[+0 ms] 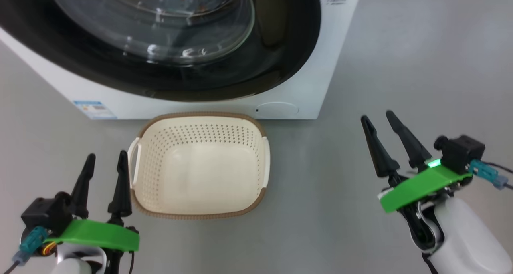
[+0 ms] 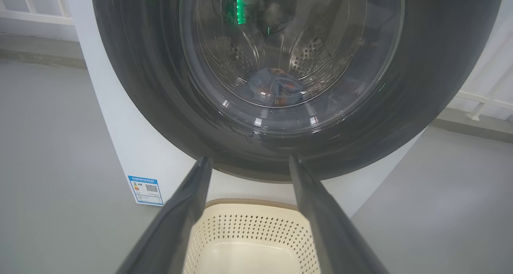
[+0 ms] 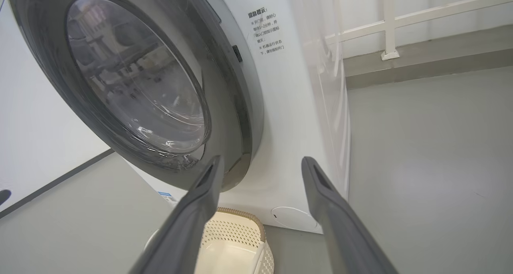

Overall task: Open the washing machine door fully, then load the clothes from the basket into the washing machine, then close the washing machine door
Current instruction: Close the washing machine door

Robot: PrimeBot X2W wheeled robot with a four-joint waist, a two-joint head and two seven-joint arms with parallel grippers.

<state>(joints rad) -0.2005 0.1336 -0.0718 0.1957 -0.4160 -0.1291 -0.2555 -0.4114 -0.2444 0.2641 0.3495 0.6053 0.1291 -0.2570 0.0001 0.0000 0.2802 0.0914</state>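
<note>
left end effector [image 1: 107, 154] and right end effector [image 1: 376, 115] gape empty; the washing machine door [image 1: 280, 45] looks shut, yet unlatched it could swing open.

- Smooth, pale grey floor [image 1: 421, 57], matt, with soft patches of reflected light.
- White railing [image 3: 388, 23] at the back: a horizontal bar and an upright post whose foot stands on a ledge.
- Low grey ledge [image 3: 421, 61] running along the floor's far edge, beneath the railing.
- Plain white wall [image 3: 36, 133] to one side, with a dark strip [image 3: 56, 182] where it meets the floor.
</note>
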